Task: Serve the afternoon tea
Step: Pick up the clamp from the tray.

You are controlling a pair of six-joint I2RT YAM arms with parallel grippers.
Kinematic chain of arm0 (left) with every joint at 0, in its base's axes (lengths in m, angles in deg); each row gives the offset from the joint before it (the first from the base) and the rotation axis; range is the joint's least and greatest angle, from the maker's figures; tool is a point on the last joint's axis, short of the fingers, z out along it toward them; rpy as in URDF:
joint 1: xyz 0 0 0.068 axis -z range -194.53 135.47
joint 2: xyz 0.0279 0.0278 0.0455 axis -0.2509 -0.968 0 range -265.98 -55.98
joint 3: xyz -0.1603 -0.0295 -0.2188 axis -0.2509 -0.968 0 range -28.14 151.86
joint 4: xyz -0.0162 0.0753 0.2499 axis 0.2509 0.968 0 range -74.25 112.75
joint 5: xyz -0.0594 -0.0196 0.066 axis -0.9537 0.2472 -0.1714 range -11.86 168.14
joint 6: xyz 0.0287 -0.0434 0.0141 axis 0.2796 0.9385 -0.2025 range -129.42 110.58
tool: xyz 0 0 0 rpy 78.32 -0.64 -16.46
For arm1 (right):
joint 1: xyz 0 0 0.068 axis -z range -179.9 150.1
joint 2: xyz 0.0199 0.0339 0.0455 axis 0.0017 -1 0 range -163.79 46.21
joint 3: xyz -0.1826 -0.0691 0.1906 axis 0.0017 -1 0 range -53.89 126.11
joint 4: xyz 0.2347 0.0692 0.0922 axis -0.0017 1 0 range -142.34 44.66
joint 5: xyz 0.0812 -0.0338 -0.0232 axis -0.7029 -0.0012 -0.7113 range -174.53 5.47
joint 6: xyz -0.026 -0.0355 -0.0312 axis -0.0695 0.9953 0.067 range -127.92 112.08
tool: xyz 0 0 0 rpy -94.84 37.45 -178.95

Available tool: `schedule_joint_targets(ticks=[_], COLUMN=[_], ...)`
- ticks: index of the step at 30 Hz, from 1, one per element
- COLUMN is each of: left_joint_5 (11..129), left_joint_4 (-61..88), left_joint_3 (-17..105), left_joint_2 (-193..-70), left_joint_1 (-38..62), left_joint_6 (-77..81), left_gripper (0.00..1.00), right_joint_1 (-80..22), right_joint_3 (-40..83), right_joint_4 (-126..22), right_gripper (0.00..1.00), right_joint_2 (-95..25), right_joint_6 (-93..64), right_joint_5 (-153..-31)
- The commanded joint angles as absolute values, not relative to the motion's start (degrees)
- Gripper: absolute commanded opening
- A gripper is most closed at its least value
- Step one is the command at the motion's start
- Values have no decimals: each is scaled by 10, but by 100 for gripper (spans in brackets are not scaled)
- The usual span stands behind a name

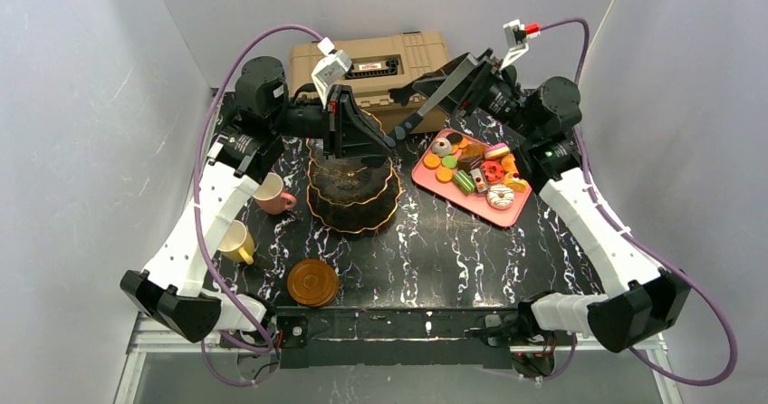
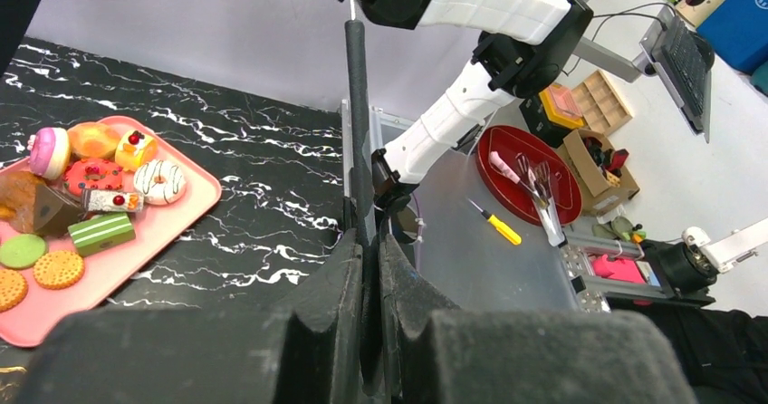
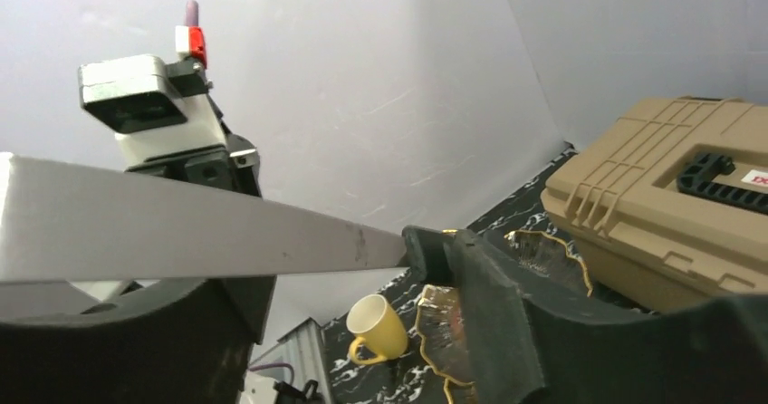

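While the left gripper is clamped tight on the dark handle of a long utensil, with only that thin grip between its pads, we see the right gripper with its fingers apart. The silver blade crosses in front of them, and we cannot tell whether either pad touches the metal. We read this as a pass from one arm to the other. The blade is held high above the table, so it clears the food, and the left arm has the handle end, the end meant for holding. The three-tier stand sits near the middle of the table, directly below the left gripper. The tiers that show look bare, so we judge the serving hardly begun. The pastries lie crowded on a pink tray just to the right of the stand, within easy reach of either arm. The pink cup and the yellow cup stand at the left, apart from the brown saucers at the near edge. The tan toolbox rests at the back, out of the way. Its lid carries a red-and-white label, but the lettering is too small for us to read, and we find no other writing on the table.
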State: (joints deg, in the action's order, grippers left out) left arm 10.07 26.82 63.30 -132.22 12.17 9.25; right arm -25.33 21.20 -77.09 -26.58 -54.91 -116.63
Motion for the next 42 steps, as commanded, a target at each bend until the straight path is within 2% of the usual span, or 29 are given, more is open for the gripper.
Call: schedule_joint_targets(ticks=[1,2,6,13,18,21,25,30,37,42], left_joint_5=[106,104,99,90,81,85,86,75,62,55], left_joint_4=[204,193,168,134,124,123,124,123,120,119], left_joint_3=[641,641,640,626,619,613,605,610,613,620], left_joint_2=[-1294,-1291,-1278,-1263,-1263,-1261,-1261,-1264,-1262,-1259], left_joint_1=[117,117,116,108,106,106,104,103,103,103], left_joint_6=[105,116,154,204,218,212,204,212,233,246], left_gripper=[0,0,0,0,0,0,0,0,0,0], right_joint_1=[-264,-264,-253,-229,-227,-226,-226,-227,-218,-195], right_joint_3=[234,236,257,298,388,400,350,356,355,310], right_joint_4=[-686,-677,-597,-426,-393,-459,-588,-606,-693,-869], right_gripper=[93,98,99,99,98,98,98,98,98,98], right_joint_2=[-226,-225,-215,-143,-163,-180,-163,-181,-219,-231], right_joint_6=[-512,-500,-404,-126,-97,-166,-244,-258,-278,-369], right_joint_5=[-1197,-1201,-1198,-1195,-1239,-1251,-1229,-1235,-1295,-1365])
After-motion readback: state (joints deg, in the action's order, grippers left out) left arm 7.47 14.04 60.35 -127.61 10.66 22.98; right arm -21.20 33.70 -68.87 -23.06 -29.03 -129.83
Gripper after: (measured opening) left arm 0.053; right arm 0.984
